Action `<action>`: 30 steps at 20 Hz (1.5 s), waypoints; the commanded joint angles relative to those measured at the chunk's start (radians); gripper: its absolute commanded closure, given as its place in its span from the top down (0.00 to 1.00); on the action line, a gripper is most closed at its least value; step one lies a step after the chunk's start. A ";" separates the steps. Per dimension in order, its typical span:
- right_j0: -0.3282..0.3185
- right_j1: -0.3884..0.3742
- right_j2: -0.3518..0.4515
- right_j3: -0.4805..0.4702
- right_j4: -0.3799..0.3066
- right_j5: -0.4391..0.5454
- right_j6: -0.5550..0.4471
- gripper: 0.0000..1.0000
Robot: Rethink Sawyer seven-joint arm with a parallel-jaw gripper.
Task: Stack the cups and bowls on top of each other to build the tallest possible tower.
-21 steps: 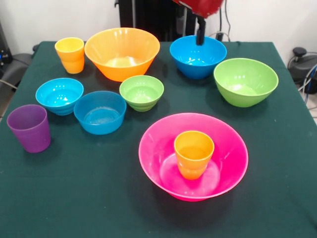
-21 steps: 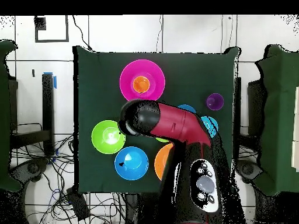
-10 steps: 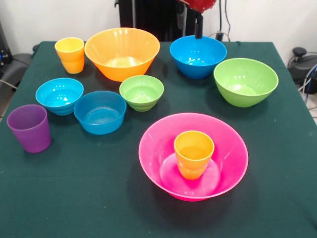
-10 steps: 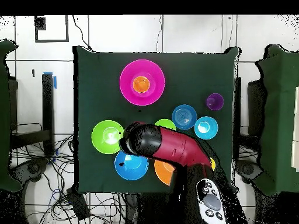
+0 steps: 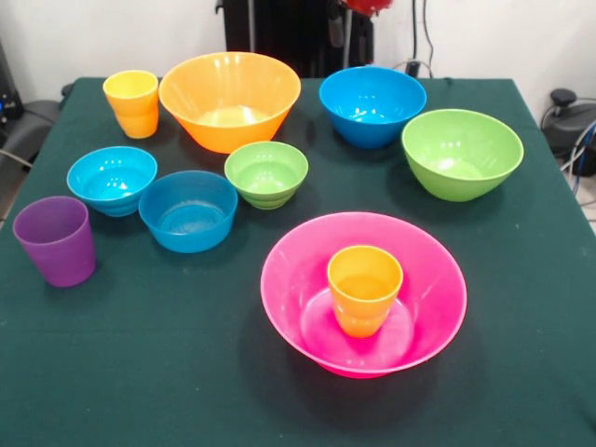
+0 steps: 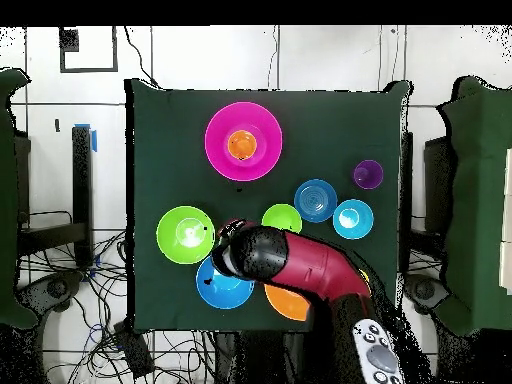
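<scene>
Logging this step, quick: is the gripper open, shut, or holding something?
Gripper: cannot be told; only the arm shows, above the blue bowl.

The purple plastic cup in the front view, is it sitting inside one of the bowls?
No. The purple plastic cup stands alone on the green tablecloth, apart from the small cyan plastic bowl behind it.

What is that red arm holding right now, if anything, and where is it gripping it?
That cannot be told: the arm is drawn back over the blue bowl, and its gripper is hidden. Every cup and bowl seen rests on the table.
</scene>
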 commanded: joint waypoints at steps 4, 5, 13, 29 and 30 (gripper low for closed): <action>-0.178 -0.087 0.184 0.087 -0.166 0.038 -0.332 1.00; -0.197 -0.086 0.204 0.084 -0.179 0.037 -0.345 1.00; -0.369 -0.031 0.432 0.029 -0.356 -0.004 -0.539 1.00; -0.362 0.008 0.570 0.084 -0.427 -0.122 -0.396 1.00; -0.341 0.013 0.551 0.070 -0.423 -0.118 -0.367 1.00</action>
